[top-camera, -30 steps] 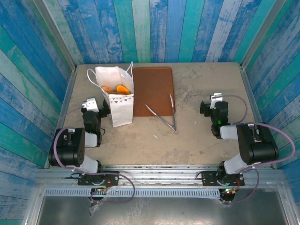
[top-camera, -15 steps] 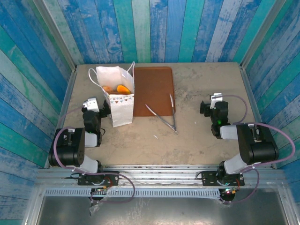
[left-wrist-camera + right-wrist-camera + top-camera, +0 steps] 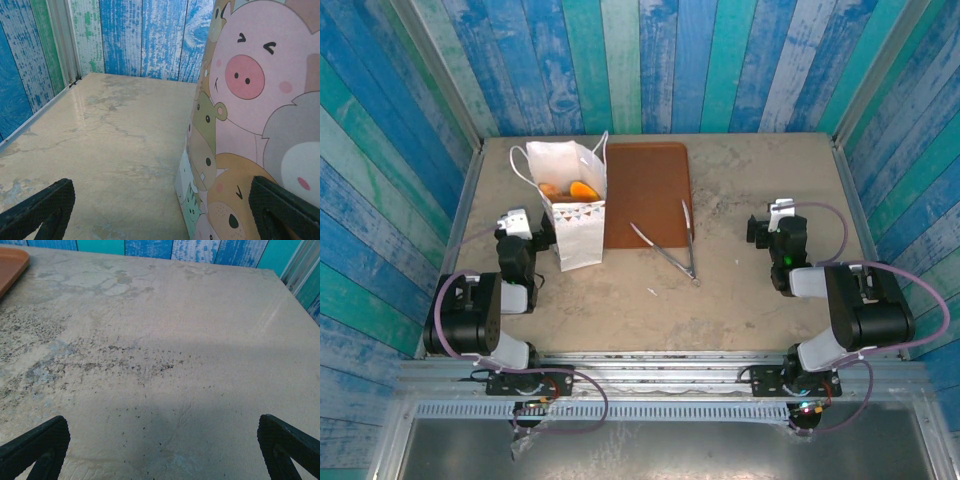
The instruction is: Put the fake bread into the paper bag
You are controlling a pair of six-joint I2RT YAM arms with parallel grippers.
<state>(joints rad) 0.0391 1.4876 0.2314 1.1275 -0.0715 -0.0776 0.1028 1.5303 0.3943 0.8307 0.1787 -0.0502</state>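
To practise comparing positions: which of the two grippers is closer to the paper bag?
The left gripper, right beside the paper bag; the right gripper sits across the table, beyond the tongs.

The paper bag (image 3: pixel 578 238) is white (bunting flags; cartoon animals on one side), the fake bread (image 3: pixel 572 189) golden-orange, the board (image 3: pixel 647 195) brown.
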